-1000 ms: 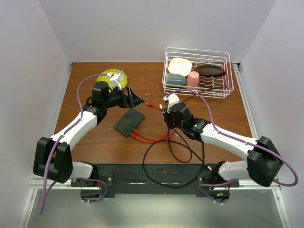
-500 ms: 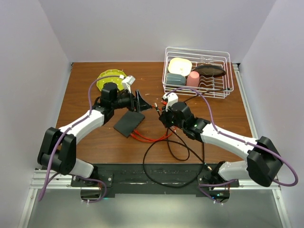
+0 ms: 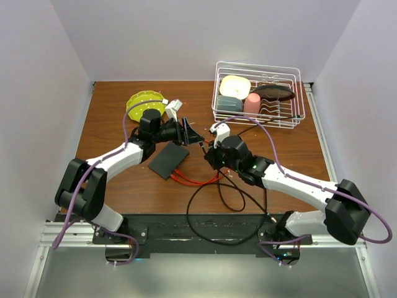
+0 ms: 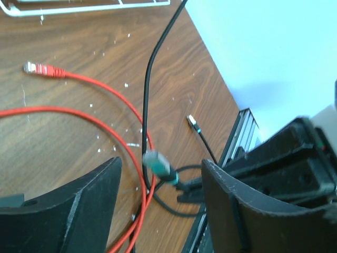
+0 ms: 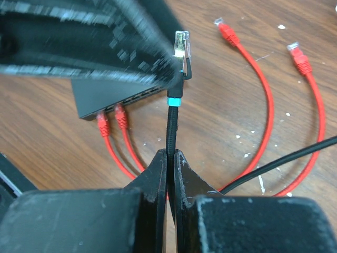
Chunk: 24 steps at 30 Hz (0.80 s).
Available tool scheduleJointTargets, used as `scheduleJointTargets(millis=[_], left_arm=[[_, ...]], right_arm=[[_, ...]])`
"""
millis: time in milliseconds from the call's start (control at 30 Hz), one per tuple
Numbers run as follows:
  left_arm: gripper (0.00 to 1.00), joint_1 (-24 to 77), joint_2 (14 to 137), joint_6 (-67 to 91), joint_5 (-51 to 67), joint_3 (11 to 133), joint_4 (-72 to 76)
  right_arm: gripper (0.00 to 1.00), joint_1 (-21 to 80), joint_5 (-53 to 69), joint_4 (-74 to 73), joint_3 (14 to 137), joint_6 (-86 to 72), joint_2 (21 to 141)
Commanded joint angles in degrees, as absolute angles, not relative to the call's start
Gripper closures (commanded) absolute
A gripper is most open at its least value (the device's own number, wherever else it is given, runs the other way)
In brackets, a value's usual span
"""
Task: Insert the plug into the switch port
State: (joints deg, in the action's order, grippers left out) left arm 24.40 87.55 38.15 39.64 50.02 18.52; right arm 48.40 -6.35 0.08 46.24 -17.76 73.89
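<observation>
Swung right from the plate [image 3: 139,100], left gripper [image 3: 188,133] now reaches the plug [image 5: 180,44], jaws spread (likely to regrip it); right gripper [image 5: 169,154] pinches its cable [image 5: 172,124] just behind.

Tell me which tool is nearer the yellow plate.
Left. The left tool is just right of the plate, toward the near side; the right tool lies farther right, beyond the left one.

Left end effector [image 3: 189,133] spread, right end effector [image 5: 169,154] pinched closed, arms angled inward
</observation>
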Motion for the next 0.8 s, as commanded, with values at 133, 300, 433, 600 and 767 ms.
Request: scheduleJointTargets(millis=[133, 300, 433, 600, 767], left_arm=[[0.51, 24.96, 89.11, 41.57, 37.53, 50.01, 24.52], [0.59, 25.14, 90.09, 41.4, 38.94, 50.63, 24.52], [0.53, 25.14, 89.65, 40.52, 38.67, 51.24, 23.3], [0.53, 25.22, 89.65, 40.17, 37.97, 51.15, 22.15], [0.67, 25.22, 90.44, 39.81, 38.15, 51.51, 21.44]], right_arm=[[1.0, 51.32, -8.26, 2.73, 48.08, -18.81, 74.44], [1.0, 51.68, -10.37, 2.46, 48.34, -19.95, 75.32], [1.0, 51.85, -12.21, 2.2, 48.78, -21.0, 75.76], [1.0, 52.2, -13.44, 2.72, 48.69, -21.27, 75.15], [1.0, 52.91, -14.15, 2.99, 48.69, -21.09, 74.79]])
